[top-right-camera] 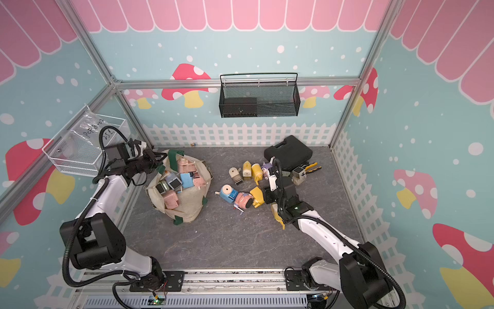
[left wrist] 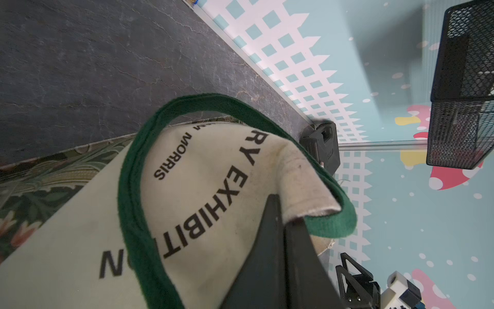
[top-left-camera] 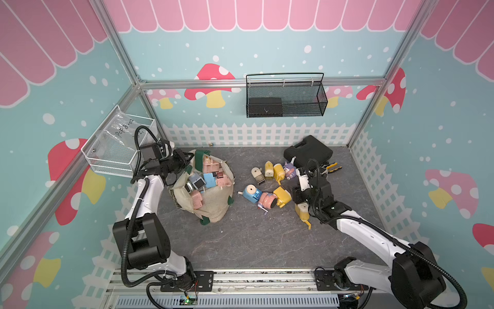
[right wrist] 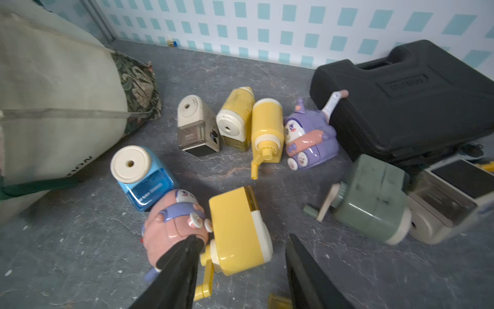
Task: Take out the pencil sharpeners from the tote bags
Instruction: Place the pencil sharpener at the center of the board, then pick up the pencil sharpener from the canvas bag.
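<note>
The cream tote bag (top-left-camera: 211, 211) with green straps stands left of centre, its mouth open on several pencil sharpeners, pink (top-left-camera: 211, 166) and blue (top-left-camera: 209, 179) among them. My left gripper (top-left-camera: 187, 157) is shut on the bag's canvas rim (left wrist: 307, 187) beside the green strap (left wrist: 133, 187). More sharpeners lie on the table to the right: beige (right wrist: 197, 125), purple (right wrist: 307, 139), blue (right wrist: 144, 179), pink (right wrist: 173, 227), sage green (right wrist: 371, 203). My right gripper (right wrist: 240, 240) hangs open just over a yellow boxy sharpener (top-left-camera: 282, 196), gripping nothing. Another yellow sharpener (top-left-camera: 303, 211) lies under the right wrist.
A black plastic case (top-left-camera: 307, 151) and yellow-and-black pliers (top-left-camera: 332, 167) lie at the back right. A black mesh basket (top-left-camera: 286, 96) hangs on the back wall. A white wire basket (top-left-camera: 120, 149) hangs on the left wall, close behind the left arm.
</note>
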{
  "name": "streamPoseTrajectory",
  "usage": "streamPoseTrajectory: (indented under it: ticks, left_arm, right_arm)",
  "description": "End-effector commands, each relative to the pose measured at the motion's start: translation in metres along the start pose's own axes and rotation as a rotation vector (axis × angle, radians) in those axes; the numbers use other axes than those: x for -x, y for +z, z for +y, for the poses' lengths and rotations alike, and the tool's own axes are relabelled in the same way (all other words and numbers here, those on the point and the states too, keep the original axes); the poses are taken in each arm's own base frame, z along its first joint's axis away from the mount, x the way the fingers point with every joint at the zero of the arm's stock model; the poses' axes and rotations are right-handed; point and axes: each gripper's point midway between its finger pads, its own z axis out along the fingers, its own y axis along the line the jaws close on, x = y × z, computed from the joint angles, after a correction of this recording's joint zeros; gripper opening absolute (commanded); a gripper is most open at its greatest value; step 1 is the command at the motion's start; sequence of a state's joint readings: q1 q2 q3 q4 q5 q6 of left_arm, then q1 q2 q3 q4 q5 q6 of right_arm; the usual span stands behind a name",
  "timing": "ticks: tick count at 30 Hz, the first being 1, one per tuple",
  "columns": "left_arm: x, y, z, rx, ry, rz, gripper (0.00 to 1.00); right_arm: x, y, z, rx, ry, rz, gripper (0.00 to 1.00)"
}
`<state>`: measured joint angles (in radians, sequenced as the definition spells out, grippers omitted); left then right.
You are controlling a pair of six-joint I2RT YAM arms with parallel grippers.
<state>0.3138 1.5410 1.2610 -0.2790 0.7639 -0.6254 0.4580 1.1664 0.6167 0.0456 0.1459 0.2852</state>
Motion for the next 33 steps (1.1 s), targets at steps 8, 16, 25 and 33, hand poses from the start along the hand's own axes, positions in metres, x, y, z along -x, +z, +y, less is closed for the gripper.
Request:
streamPoseTrajectory:
  ticks: [8,16,25,33]
  left_arm:
    - [0.004,-0.002,-0.005,-0.025,0.011,-0.010,0.00]
    - [0.004,-0.002,-0.004,-0.025,0.010,-0.011,0.00]
    - [0.004,-0.002,-0.005,-0.025,0.010,-0.012,0.00]
    - [0.004,-0.003,-0.006,-0.029,0.008,-0.012,0.00]
  right_arm:
    - [0.067,-0.006,0.075,0.320,-0.022,-0.145,0.54]
    - [0.095,-0.003,0.193,0.520,-0.141,-0.180,0.56]
    - [0.097,0.006,0.317,0.701,-0.236,-0.179,0.59]
    - [0.075,0.036,0.391,0.831,-0.226,-0.087,0.62]
